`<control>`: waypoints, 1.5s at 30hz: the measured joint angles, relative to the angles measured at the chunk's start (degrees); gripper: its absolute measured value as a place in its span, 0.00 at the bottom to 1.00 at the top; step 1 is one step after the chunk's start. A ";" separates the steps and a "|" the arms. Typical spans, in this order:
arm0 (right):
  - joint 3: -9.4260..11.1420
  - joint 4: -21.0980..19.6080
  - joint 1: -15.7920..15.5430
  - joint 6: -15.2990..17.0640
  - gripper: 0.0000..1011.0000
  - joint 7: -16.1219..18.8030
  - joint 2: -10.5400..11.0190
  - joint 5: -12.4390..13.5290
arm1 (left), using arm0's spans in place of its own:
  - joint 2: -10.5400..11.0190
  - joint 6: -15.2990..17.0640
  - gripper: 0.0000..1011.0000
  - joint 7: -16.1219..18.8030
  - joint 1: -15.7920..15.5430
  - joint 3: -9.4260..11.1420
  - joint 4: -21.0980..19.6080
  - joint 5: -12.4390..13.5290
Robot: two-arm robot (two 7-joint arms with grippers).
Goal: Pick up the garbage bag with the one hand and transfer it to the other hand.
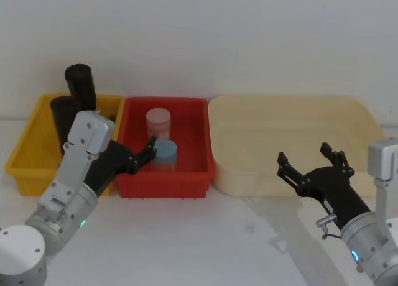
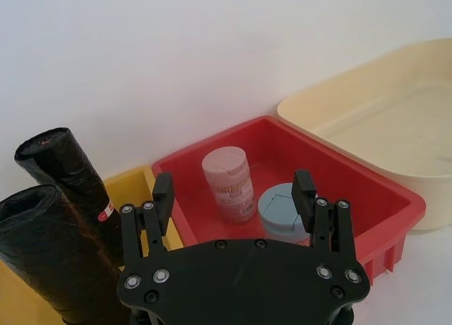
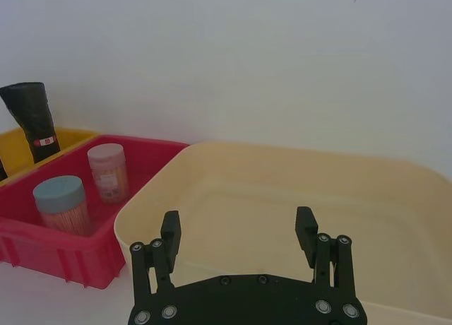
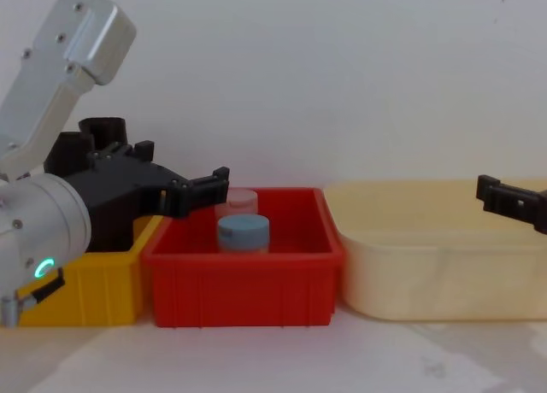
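Pincer on your left arm, the left pincer (image 2: 234, 186), is spread wide and pinches nothing. From the head view it hangs over the line where the yellow bin (image 1: 23, 156) meets the red bin (image 1: 163, 185), with its fingertips reaching over the red bin's left part, close to the blue-lidded jar (image 1: 165, 151). From the chest view it sits above the bins' rims, and the wrist behind it carries a green light (image 4: 43, 266).

Look for the garbage bag (image 1: 60, 115) in the yellow bin. It is the plain black roll standing on end near the bin's middle, partly hidden by your left arm in the head view. Your left wrist view shows it large and crinkled, beside the pincer's base. Right next to it, on the side nearer the red bin, stands the taller black roll (image 1: 81, 84), which bears a small red-and-white sticker (image 2: 106, 213). Neither roll is touched by a pincer.

Your right pincer (image 1: 303, 153) is likewise spread and holds nothing. From the head view it hovers over the cream tub's front edge, and its fingertips reach over the tub's inside. A blue light (image 1: 354, 256) glows on its wrist.

Inside the red bin, a pink-lidded jar (image 1: 158, 119) stands upright behind the blue-lidded one.
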 joint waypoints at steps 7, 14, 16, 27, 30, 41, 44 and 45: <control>0.00 0.00 0.00 0.00 0.99 0.00 0.00 0.00 | 0.00 0.00 0.99 0.00 0.00 0.00 0.00 0.00; 0.00 0.00 0.00 0.00 0.99 0.00 0.00 0.00 | 0.00 0.00 0.99 0.00 0.00 0.00 0.00 0.00; 0.00 0.00 0.00 0.00 0.99 0.00 0.00 0.00 | 0.00 0.00 0.99 0.00 0.00 0.00 0.00 0.00; 0.00 0.00 0.00 0.00 0.99 0.00 0.00 0.00 | 0.00 0.00 0.99 0.00 0.00 0.00 0.00 0.00; 0.00 0.00 0.00 0.00 0.99 0.00 -0.01 0.00 | 0.00 0.00 0.99 0.00 0.00 0.00 0.00 0.00; -0.23 1.36 2.01 0.42 0.99 1.82 0.13 0.13 | 0.47 1.28 0.99 -1.56 -0.57 -0.37 -0.48 -0.53; -0.35 2.11 3.19 0.86 0.99 3.14 0.25 0.69 | 1.40 2.63 0.99 -2.45 -0.20 -1.11 -2.32 -1.31; -0.41 2.48 3.82 1.10 0.99 3.89 0.29 1.00 | 1.63 2.92 0.99 -2.61 -0.03 -1.31 -2.77 -1.49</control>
